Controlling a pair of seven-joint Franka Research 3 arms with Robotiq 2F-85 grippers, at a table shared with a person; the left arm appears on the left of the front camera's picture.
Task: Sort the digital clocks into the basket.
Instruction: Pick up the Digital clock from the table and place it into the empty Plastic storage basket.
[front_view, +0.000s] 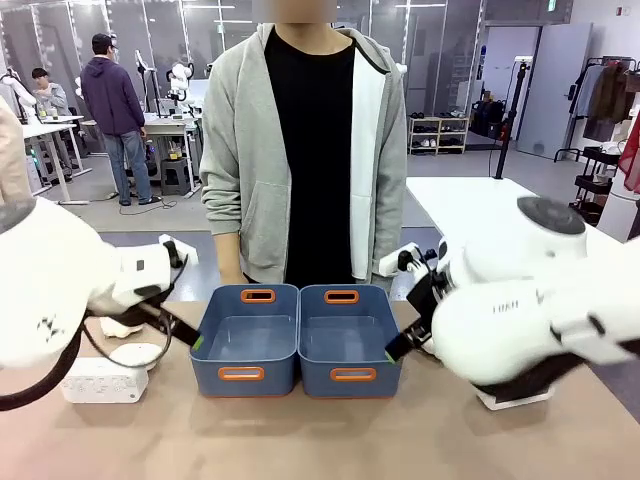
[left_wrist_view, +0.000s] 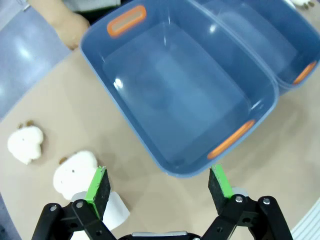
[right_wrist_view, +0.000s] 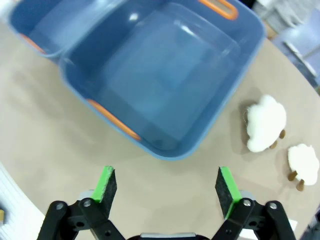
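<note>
Two identical dark blue baskets with orange handle slots stand side by side at mid-table, the left one (front_view: 245, 342) (left_wrist_view: 175, 95) and the right one (front_view: 348, 342) (right_wrist_view: 160, 75). Both are empty. A white clock with a dotted face (front_view: 102, 382) lies at the near left of the table. My left gripper (front_view: 185, 335) (left_wrist_view: 159, 185) hangs open just outside the left basket's near left corner. My right gripper (front_view: 398, 347) (right_wrist_view: 166, 184) is open too, just in front of the right basket's near corner. A flat white object (front_view: 515, 398) lies half hidden under my right arm; I cannot tell whether it is the smooth clock.
A person in a grey hoodie (front_view: 305, 150) stands at the far side behind the baskets. Two cream plush toys (left_wrist_view: 25, 144) (left_wrist_view: 75, 170) lie left of the baskets. Two more plush toys (right_wrist_view: 264, 122) (right_wrist_view: 303, 165) lie to the right of them.
</note>
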